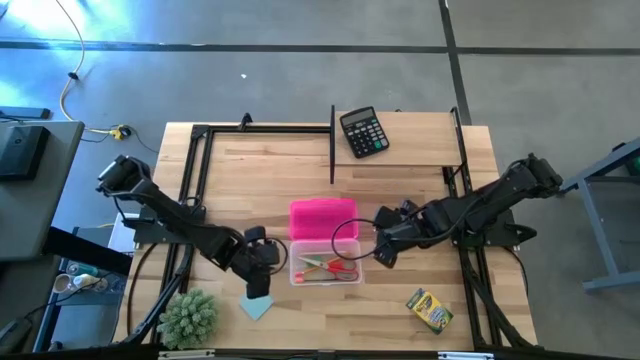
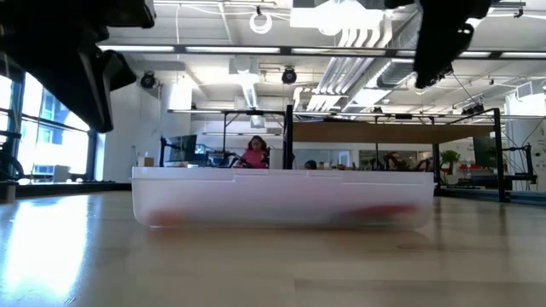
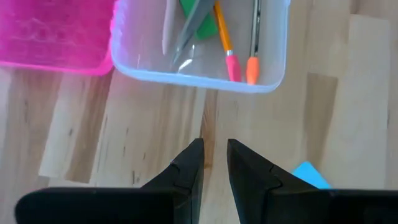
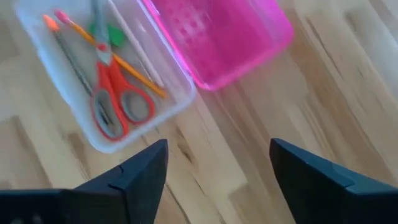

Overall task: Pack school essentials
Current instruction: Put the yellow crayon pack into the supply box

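A clear box (image 1: 325, 262) stands at the table's middle near side, beside its pink lid (image 1: 322, 218). In it lie red-handled scissors (image 4: 112, 102), an orange pencil (image 4: 121, 61), a pale wooden stick (image 4: 144, 57) and a green eraser (image 4: 111, 34). A light blue notepad (image 1: 257, 307) lies flat to the box's near left. A yellow-green crayon box (image 1: 430, 310) lies at the near right. My left gripper (image 3: 214, 149) hovers over bare wood between box and notepad, all but shut, with nothing between its fingers. My right gripper (image 4: 217, 152) hangs open above the table at the box's right end.
A black calculator (image 1: 363, 131) lies at the far edge. A fuzzy green plant (image 1: 188, 318) stands at the near left corner. Black frame rails (image 1: 332, 145) run over the far half of the table. Bare wood shows between the clear box and the crayon box.
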Controlling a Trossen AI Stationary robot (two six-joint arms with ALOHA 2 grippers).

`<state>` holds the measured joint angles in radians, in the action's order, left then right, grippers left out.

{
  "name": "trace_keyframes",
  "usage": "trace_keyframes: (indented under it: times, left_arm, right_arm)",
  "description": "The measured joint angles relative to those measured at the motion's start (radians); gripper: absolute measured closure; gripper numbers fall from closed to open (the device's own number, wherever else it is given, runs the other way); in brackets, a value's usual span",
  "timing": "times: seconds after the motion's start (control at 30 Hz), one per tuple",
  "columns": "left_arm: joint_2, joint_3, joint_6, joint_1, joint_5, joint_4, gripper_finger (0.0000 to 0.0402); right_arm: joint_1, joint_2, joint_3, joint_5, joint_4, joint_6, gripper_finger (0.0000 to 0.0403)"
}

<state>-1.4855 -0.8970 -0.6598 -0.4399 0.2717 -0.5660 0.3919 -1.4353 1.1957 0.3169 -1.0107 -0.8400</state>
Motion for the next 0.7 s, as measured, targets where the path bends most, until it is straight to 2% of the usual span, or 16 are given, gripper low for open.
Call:
trace_keyframes:
  times: [0.17,0.37,0.7]
  left_arm:
    - [0.07,0.0,0.048,0.038,0.009,-0.045,0.0339]
    - [0.139,0.001,0.117,0.101,0.024,-0.066,0.0339]
    - [0.165,0.001,0.245,0.194,0.024,-0.062,0.0339]
  right_arm:
    - [0.056,0.0,0.0,0.0,-0.091,-0.084,0.013]
    - [0.149,0.0,0.0,0.007,-0.1,-0.165,0.013]
    - [0.297,0.0,0.0,0.057,-0.094,-0.382,0.013]
